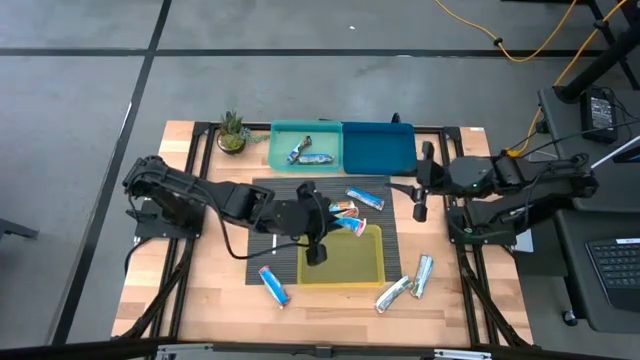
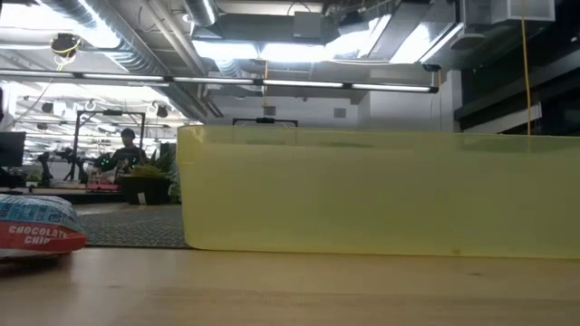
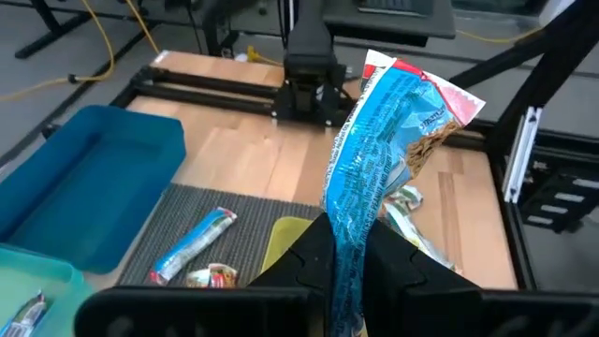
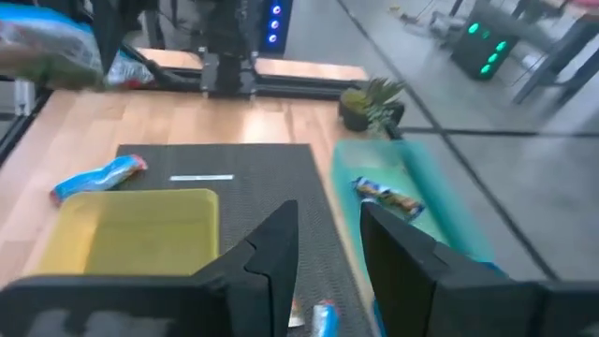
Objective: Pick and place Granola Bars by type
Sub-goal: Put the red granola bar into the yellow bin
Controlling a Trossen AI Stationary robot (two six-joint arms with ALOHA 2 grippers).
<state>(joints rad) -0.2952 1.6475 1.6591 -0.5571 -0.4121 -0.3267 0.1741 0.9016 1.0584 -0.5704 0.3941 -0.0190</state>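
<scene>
My left gripper hangs over the far left corner of the yellow tray and is shut on a blue granola bar. My right gripper waits open near the right end of the mat, touching nothing. Two bars lie in the teal tray. A blue bar and an orange-brown one lie flat on the dark mat. One more blue bar and two silver-blue ones lie on the wooden table near its front edge. My left gripper pinches the blue bar between its two fingers by one end. The fingers come from the table's left. The bar sticks out past the fingertips, lifted clear, with its red-and-white free end pointing toward the table's right side.
A dark blue tray stands right of the teal one, and a small potted plant sits at the far left. A thin white stick lies on the mat. In the low view the yellow tray wall fills the middle.
</scene>
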